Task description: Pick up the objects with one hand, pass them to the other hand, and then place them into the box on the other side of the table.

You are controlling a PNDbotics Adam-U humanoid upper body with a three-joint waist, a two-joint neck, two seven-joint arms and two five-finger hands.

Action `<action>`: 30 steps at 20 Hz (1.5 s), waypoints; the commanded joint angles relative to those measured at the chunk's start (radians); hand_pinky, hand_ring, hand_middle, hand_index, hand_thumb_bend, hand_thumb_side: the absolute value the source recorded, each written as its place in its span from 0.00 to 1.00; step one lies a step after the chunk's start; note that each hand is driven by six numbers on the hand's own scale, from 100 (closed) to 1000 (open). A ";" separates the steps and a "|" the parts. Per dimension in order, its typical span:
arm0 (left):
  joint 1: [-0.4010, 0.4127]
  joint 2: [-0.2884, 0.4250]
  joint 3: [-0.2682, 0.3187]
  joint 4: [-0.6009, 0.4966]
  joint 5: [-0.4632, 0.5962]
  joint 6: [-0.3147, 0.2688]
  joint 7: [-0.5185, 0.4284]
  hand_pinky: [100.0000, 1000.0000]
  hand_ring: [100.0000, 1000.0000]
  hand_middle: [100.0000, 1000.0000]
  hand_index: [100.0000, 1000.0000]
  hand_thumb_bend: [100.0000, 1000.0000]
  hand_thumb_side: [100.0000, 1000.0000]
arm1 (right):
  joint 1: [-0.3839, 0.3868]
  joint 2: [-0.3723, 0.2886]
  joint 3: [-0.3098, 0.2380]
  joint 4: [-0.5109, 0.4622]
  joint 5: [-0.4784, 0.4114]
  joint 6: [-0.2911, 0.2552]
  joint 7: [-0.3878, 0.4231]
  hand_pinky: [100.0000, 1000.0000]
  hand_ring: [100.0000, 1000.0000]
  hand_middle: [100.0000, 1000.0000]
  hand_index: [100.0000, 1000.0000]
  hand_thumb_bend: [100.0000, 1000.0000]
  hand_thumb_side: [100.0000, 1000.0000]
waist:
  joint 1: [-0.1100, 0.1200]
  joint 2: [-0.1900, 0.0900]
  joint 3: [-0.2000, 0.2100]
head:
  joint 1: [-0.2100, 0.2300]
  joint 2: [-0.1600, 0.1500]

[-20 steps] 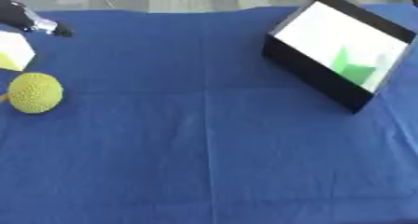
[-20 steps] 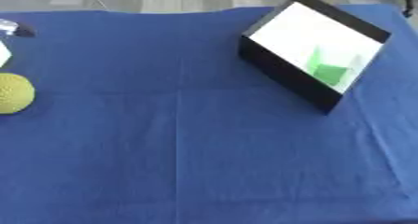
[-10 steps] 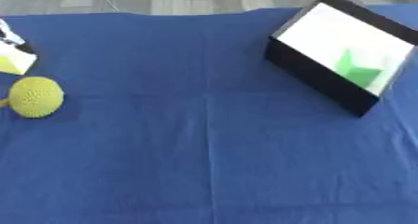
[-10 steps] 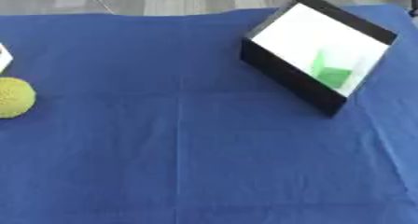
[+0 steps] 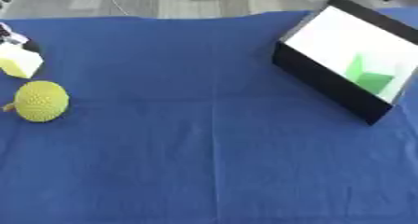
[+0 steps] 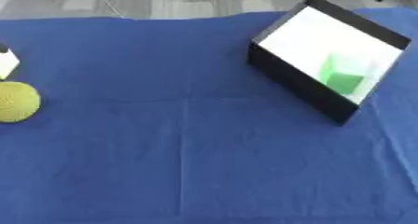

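Reaching left hand [image 5: 10, 36] at desk's far-left edge | fingers at pale yellow block [image 5: 18, 62], grip unclear | bumpy yellow ball [image 5: 41, 101] just nearer than hand | box [image 5: 347, 66] well apart rightward, holds green piece [image 5: 372, 78] | advise: centre on block, avoid ball.

not much of the bot to see here tbh. just a sliver of the left hand [image 5: 11, 35] poking in at the far left edge of the left eye view: a small black rounded bit, a pale silvery-white part next to it, and maybe a tiny reddish fleck. too blurry to make out screws, cables or markings. right arm doesn't show.
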 commanded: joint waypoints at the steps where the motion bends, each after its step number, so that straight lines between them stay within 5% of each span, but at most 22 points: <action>1: -0.030 0.036 0.009 0.010 0.006 0.081 0.000 0.77 0.78 0.67 0.80 1.00 0.30 | -0.005 -0.031 -0.012 -0.022 0.007 0.000 -0.004 0.88 1.00 0.87 0.86 0.00 0.22 | 0.013 -0.001 -0.002 | 0.010 -0.019; 9: -0.025 0.047 0.009 0.035 -0.025 0.228 -0.035 0.79 0.79 0.68 0.78 1.00 0.32 | 0.004 -0.029 -0.013 -0.019 0.030 0.000 -0.006 0.88 1.00 0.87 0.86 0.00 0.23 | 0.021 0.009 -0.008 | 0.037 -0.029; 21: -0.007 0.079 0.041 0.044 -0.011 0.307 0.005 0.79 0.79 0.68 0.78 1.00 0.32 | 0.001 -0.015 -0.015 -0.059 0.051 -0.011 -0.005 0.89 1.00 0.87 0.86 0.00 0.23 | 0.035 0.054 -0.039 | 0.123 -0.059; 30: -0.005 0.102 0.059 0.058 0.002 0.371 0.048 0.78 0.79 0.68 0.77 1.00 0.34 | 0.009 0.004 -0.025 -0.072 0.082 -0.010 -0.008 0.89 1.00 0.87 0.86 0.00 0.24 | 0.038 0.081 -0.044 | 0.139 -0.074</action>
